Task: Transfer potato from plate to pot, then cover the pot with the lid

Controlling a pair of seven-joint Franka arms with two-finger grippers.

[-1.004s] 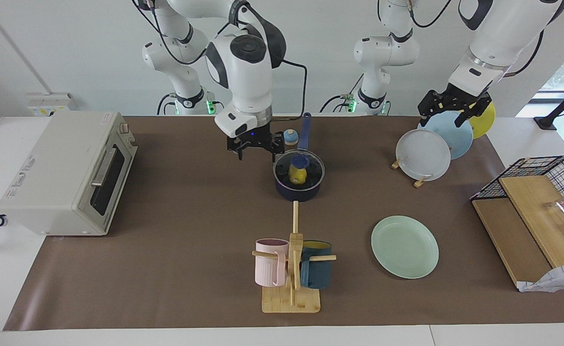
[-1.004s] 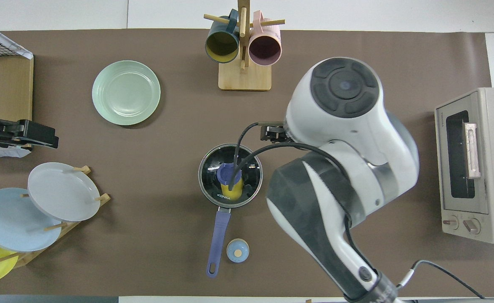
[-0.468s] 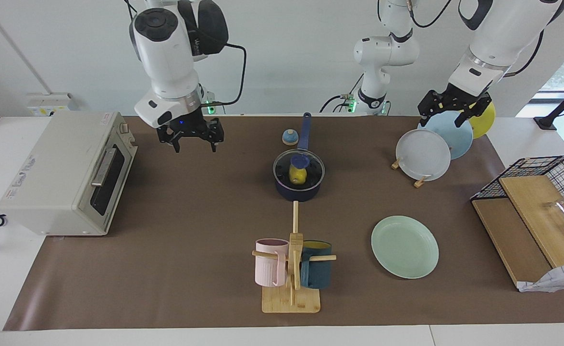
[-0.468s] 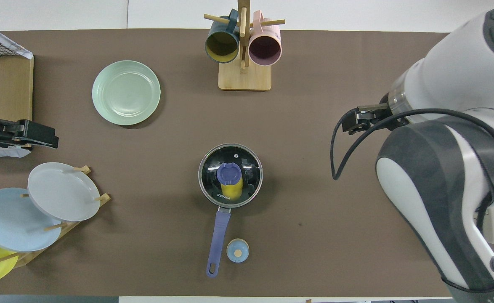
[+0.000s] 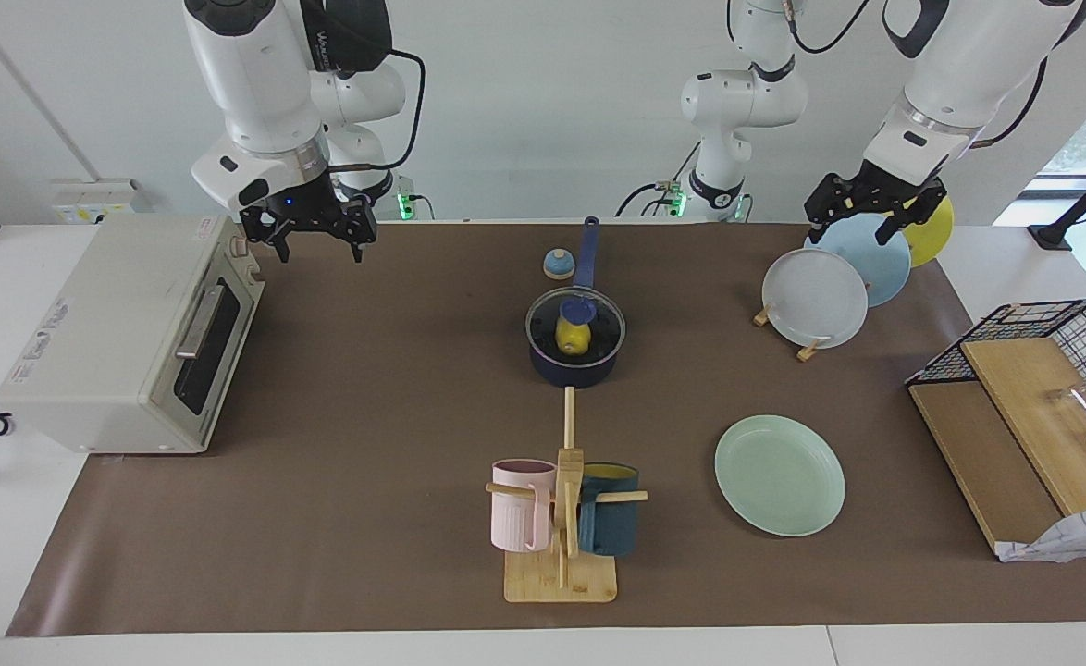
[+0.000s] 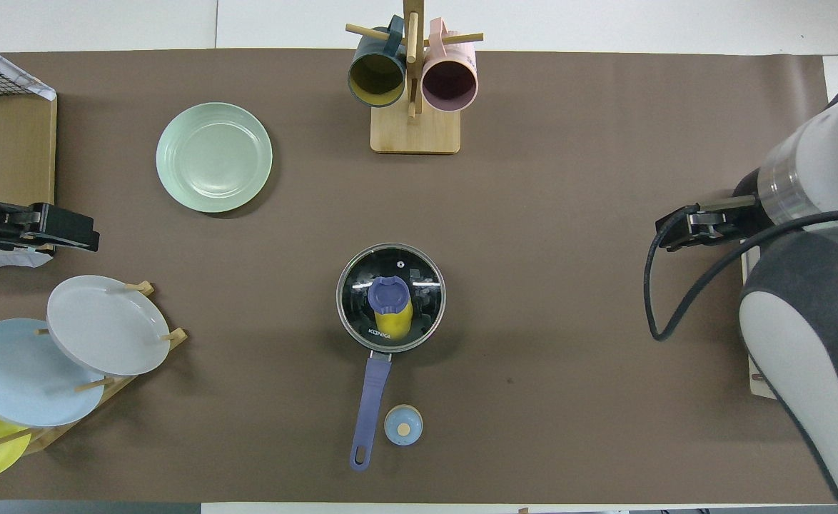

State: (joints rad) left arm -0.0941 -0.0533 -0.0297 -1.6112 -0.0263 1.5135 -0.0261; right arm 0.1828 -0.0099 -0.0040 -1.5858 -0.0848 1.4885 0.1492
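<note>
— Where is each gripper?
— The right gripper [image 5: 313, 236] hangs open and empty over the tabletop's edge by the toaster oven [image 5: 127, 333]. The left gripper [image 5: 870, 220] is open too, above the plate rack [image 5: 807, 344] at its own end.
— And the potato?
— The potato [image 5: 572, 339] sits in the pot [image 5: 576, 350] mid-table, under the lid [image 5: 575, 318]. The plate [image 5: 779, 474] lies toward the left arm's end, near the edge farthest from the robots.

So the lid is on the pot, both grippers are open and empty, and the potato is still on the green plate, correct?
Not quite: the facing view shows the potato in the pot under the lid; the plate is bare. Left gripper and right gripper are open and empty.
</note>
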